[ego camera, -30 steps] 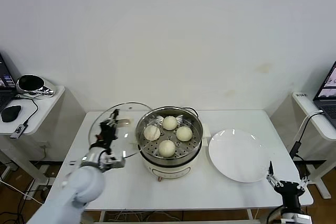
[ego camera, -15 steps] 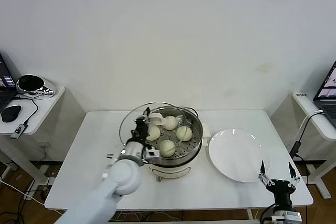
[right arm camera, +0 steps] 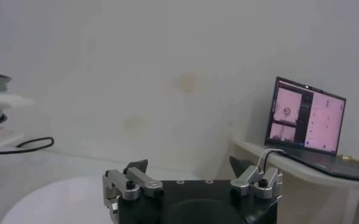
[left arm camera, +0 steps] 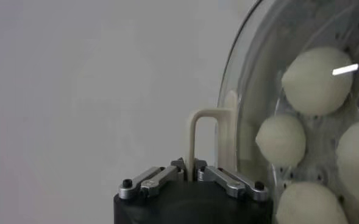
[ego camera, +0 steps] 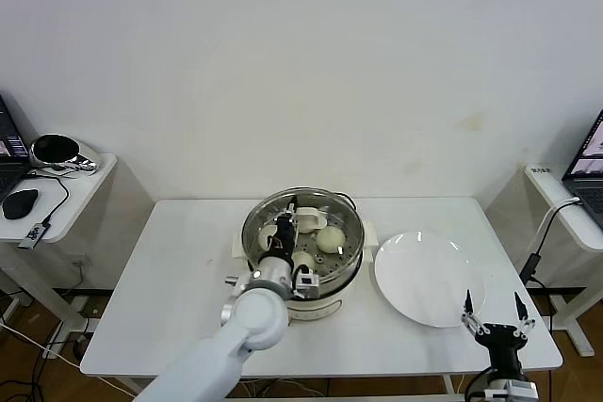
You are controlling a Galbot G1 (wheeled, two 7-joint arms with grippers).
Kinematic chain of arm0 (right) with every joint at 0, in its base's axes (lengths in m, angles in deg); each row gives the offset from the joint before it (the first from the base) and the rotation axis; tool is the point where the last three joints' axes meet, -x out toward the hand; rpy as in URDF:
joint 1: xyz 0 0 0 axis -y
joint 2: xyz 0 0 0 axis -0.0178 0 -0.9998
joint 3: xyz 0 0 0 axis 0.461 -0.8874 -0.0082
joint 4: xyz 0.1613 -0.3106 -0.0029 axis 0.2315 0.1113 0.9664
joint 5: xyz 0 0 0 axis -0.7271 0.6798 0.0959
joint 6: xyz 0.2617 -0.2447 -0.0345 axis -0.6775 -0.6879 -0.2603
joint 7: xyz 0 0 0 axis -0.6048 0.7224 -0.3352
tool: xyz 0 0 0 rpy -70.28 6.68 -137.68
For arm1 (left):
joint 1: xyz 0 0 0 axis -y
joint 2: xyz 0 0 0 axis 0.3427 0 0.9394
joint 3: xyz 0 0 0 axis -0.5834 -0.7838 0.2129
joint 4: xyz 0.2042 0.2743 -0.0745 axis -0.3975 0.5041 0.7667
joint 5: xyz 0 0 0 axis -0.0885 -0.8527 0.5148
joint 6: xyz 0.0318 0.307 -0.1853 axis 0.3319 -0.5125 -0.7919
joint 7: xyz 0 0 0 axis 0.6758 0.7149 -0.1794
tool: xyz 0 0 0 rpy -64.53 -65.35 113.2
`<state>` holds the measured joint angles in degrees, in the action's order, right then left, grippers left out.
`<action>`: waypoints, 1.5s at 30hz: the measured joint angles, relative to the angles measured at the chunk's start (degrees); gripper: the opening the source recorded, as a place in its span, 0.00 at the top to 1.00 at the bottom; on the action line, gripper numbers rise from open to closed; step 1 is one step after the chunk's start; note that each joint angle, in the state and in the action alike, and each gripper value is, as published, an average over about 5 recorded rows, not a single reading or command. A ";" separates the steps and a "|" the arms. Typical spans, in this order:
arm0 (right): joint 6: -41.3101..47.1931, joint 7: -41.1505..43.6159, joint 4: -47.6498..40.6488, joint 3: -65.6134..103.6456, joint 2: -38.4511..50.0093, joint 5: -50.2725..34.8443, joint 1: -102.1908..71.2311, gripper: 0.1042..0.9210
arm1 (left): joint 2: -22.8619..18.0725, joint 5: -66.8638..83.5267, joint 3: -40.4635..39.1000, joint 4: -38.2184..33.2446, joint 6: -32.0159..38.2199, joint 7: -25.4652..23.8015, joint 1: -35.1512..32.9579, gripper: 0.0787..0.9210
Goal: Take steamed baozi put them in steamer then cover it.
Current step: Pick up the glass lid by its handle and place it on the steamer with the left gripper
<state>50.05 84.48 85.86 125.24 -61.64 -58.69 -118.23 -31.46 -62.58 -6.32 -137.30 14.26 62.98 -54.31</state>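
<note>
The steamer (ego camera: 341,273) stands mid-table on its white base. Several cream-white baozi (ego camera: 330,239) lie on its perforated tray; they also show through the glass in the left wrist view (left arm camera: 316,82). My left gripper (ego camera: 285,230) is shut on the pale handle (left arm camera: 205,137) of the clear glass cover (ego camera: 311,202), and its jaws (left arm camera: 189,171) pinch one leg of the handle. The cover (left arm camera: 255,85) sits over the steamer's mouth; I cannot tell whether it rests fully on the rim. My right gripper (ego camera: 493,313) is open and empty at the table's front right edge (right arm camera: 188,165).
An empty white plate (ego camera: 429,278) lies right of the steamer, just ahead of my right gripper; it also shows in the right wrist view (right arm camera: 51,195). Side tables stand at both ends, one with a laptop (right arm camera: 304,115), the other with a mouse (ego camera: 19,202).
My left gripper carried the cover rightward from beside the steamer to over its mouth. My right gripper has stayed near the front right edge.
</note>
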 measured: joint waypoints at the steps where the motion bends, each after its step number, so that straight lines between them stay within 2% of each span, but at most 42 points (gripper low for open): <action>1: -0.02 0.00 -0.01 0.01 0.06 0.00 -0.03 0.12 | -0.23 -0.28 -0.03 0.32 0.03 0.00 0.00 0.92; 14: -0.09 0.12 -0.12 -0.16 0.50 0.06 -0.20 0.12 | -2.56 -2.18 0.23 3.18 0.21 0.51 -0.28 0.92; 34: -0.34 0.29 -0.50 -0.36 0.73 0.19 -0.38 0.12 | -3.94 -3.14 0.76 5.03 1.04 1.52 -0.65 0.91; 38: -0.36 0.33 -0.53 -0.45 0.70 0.23 -0.41 0.12 | -3.83 -3.25 1.20 4.77 1.39 2.04 -0.97 0.82; 45: -0.55 0.38 -0.53 -0.43 0.80 0.26 -0.73 0.12 | -2.63 -2.59 2.10 2.78 2.07 2.74 -2.32 0.57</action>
<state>49.50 84.86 85.33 124.80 -60.84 -58.44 -118.96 -34.09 -65.17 -4.23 -134.52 16.33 65.72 -56.63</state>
